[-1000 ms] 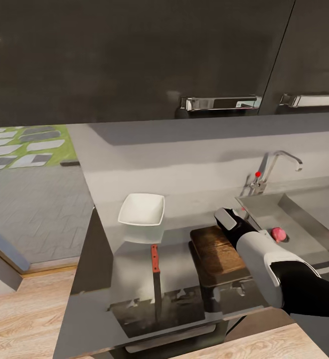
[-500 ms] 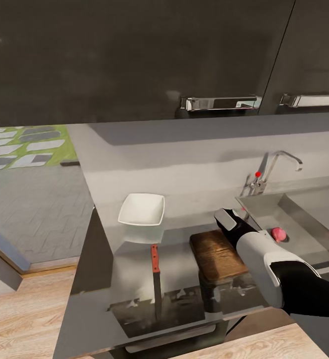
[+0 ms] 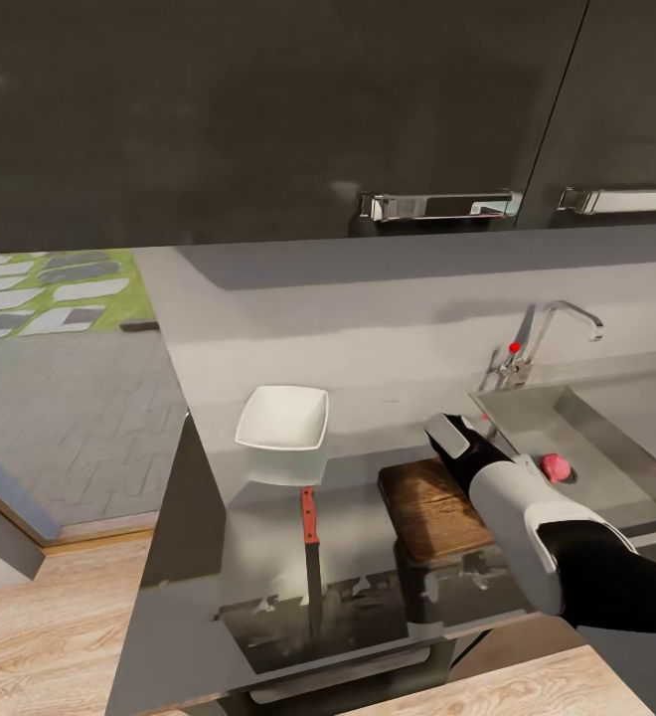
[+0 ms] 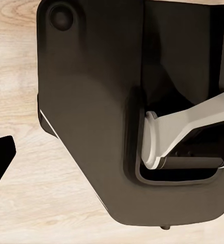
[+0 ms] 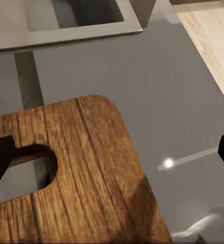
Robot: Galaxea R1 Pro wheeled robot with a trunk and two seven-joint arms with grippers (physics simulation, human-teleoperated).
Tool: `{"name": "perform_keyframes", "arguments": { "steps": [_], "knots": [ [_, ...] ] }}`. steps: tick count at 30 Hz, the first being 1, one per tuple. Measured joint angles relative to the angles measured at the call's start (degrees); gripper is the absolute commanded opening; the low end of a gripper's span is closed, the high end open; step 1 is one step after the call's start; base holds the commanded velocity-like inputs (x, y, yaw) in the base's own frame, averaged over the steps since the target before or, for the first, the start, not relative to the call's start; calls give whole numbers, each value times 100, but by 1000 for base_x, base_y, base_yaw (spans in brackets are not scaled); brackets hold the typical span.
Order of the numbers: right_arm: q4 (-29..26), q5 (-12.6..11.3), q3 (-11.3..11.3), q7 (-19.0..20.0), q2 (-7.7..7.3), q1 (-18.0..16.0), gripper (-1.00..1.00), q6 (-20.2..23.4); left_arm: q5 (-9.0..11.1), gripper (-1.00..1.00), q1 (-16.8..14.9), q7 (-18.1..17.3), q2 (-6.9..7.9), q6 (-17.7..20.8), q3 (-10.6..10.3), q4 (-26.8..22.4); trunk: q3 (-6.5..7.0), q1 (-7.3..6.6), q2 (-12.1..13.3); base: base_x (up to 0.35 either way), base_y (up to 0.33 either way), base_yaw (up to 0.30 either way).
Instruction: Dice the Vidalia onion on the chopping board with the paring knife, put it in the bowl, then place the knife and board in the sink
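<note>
Over the far end of the board [image 3: 432, 507] my right jaws [image 3: 454, 438] hang spread wide, holding nothing; from the right wrist, dark fingertips [image 5: 0, 157] sit at either edge with the handle slot [image 5: 28, 168] between them. That board lies on the table [image 3: 368, 557], its long axis running sideways toward the sink. Left of it the knife [image 3: 311, 557] lies about crosswise, red handle toward the bowl [image 3: 283, 420], blade pointing at the front edge. Beyond my right forearm the onion [image 3: 557, 465] rests in the sink [image 3: 606, 438], near the tap [image 3: 557, 328]. My left jaws hang over wooden floor [image 4: 15, 66]; I cannot tell their state
</note>
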Motion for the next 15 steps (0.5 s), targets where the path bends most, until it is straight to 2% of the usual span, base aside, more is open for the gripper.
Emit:
{"name": "perform_keyframes", "arguments": {
  "steps": [5, 8, 9, 11, 12, 15],
  "knots": [
    [-370, 127, 158, -13, 89, 0, 100, 48, 0, 100, 0, 0, 0, 0, 0, -4, 0, 0, 0, 0, 0, 0],
    [-847, 256, 445, -25, 169, 1, 100, 166, 0, 100, 0, 0, 0, 0, 0, -7, 0, 0, 0, 0, 0, 0],
    [-1117, 315, 623, -27, 196, 1, 100, 291, 0, 100, 0, 0, 0, 0, 0, -7, 1, 0, 0, 0, 0, 0],
    [-1399, 356, 816, -30, 217, 2, 100, 478, 0, 100, 0, 0, 0, 0, 0, -11, 0, 0, 0, 0, 0, 0],
    [-1644, 377, 1003, -33, 237, 2, 100, 711, 0, 100, 0, 0, 0, 0, 0, -13, 1, 0, 0, 0, 0, 0],
    [-2066, 402, 1348, -17, 287, 3, 100, 1170, 0, 100, 0, 0, 0, 0, 0, -19, 0, 0, 0, 0, 0, 0]
  ]
}}
